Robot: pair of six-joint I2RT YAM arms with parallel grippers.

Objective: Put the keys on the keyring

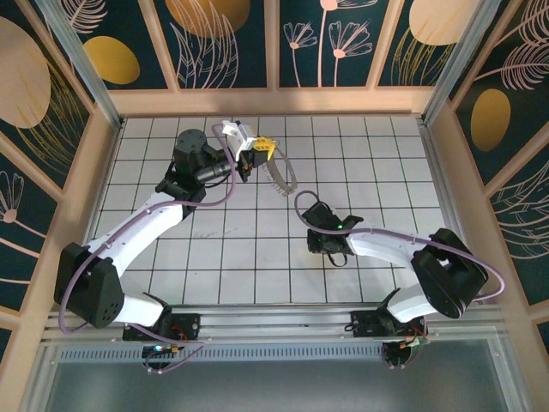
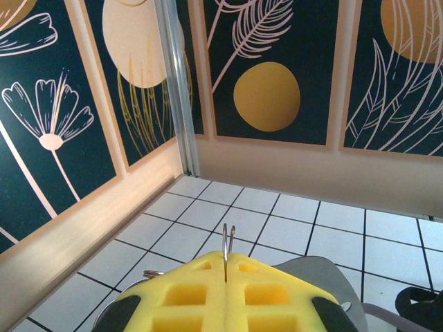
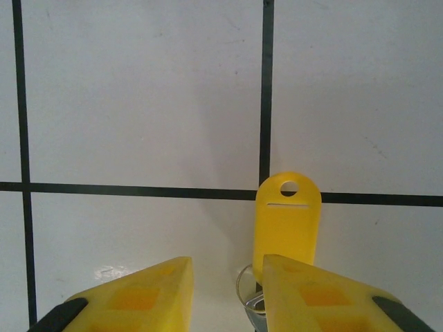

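Left claw [image 2: 227, 270] is clenched on the keyring [image 2: 228, 238], holding it raised above the bench [image 3: 138, 104], probably to offer it for threading. Right claw [image 3: 225, 270], released, is above the yellow key [image 3: 287, 218] lying flat on the bench, seemingly to pick it up.

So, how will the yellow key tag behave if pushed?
The yellow key tag looks like thin, flat plastic, so it is probably light and stiff. It lies flat on the smooth tiled surface, so a push would likely slide it, not roll it.
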